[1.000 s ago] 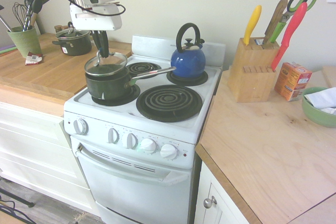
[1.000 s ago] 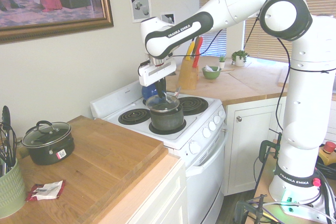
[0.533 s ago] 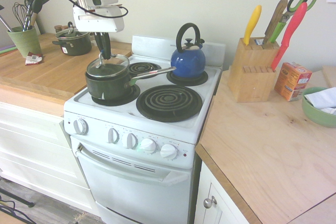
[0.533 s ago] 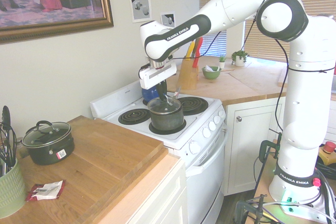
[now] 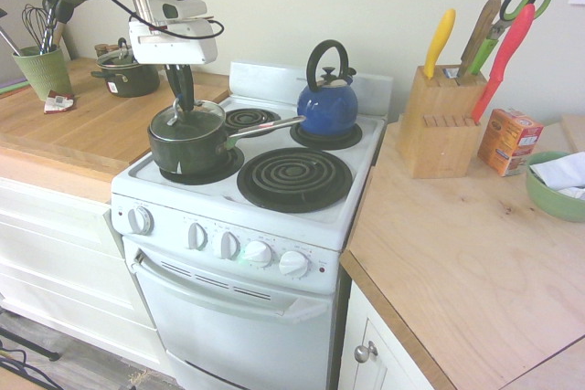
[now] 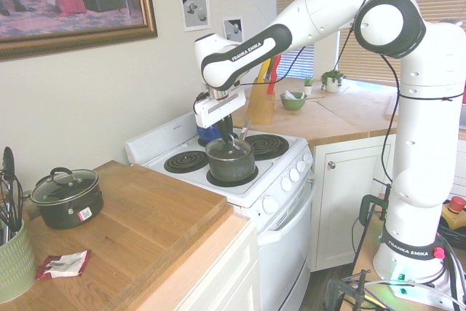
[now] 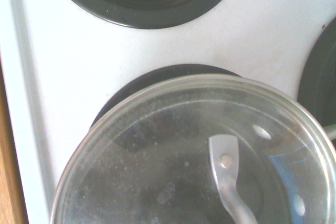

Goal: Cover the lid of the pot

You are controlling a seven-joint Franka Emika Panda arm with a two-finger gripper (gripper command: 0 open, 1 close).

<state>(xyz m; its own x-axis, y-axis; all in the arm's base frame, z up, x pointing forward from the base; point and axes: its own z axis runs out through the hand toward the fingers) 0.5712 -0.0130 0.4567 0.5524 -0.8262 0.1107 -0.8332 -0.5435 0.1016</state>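
Note:
The dark saucepan, the pot (image 5: 190, 151), stands on the stove's front left burner with its long silver handle (image 5: 265, 128) pointing toward the kettle. The clear glass lid (image 5: 187, 120) lies over the pot's mouth, slightly tilted, at or just above the rim. My gripper (image 5: 182, 104) comes straight down from above and is shut on the lid's metal knob. In the second exterior view the pot (image 6: 231, 164), the lid (image 6: 229, 148) and the gripper (image 6: 227, 136) stack the same way. The wrist view shows the lid (image 7: 173, 161) close up over the dark burner.
A blue kettle (image 5: 327, 103) sits on the back right burner, and the front right burner (image 5: 294, 178) is bare. A small two-handled pot (image 5: 128, 73) and a green utensil cup (image 5: 42, 69) stand on the left counter. On the right counter are a knife block (image 5: 439, 122) and a green bowl (image 5: 554, 191).
The gripper has come down with the lid, from a tilted hover above the pot to the pot's rim. Nothing else moved.

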